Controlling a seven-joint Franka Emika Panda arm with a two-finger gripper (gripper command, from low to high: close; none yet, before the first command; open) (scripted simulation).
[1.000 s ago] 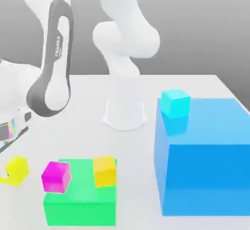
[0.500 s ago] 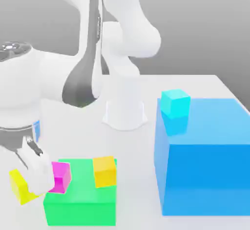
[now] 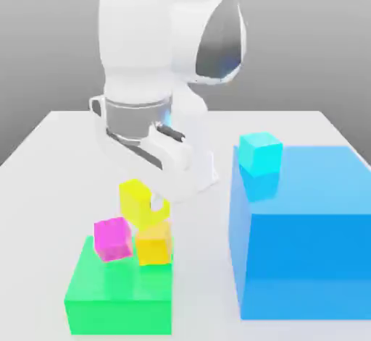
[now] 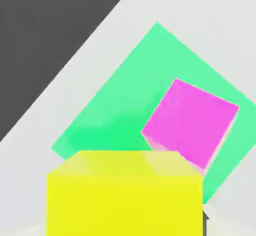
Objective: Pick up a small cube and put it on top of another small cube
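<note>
My gripper is shut on the small lemon-yellow cube and holds it in the air over the green block. The orange-yellow cube sits on that block, just below the held cube and slightly toward the exterior view's right. Whether the two cubes touch I cannot tell. In the hand view the lemon-yellow cube sits close to the camera, with the green block beneath it, and it hides the orange-yellow cube.
A magenta cube rests on the green block beside the orange-yellow one. A large blue block stands at the exterior view's right with a cyan cube on its far corner. The arm's white base stands behind.
The arm has swung from the exterior view's left to above the green block, lifting the lemon-yellow cube from table level to just over the orange-yellow cube. The magenta cube shifted slightly.
</note>
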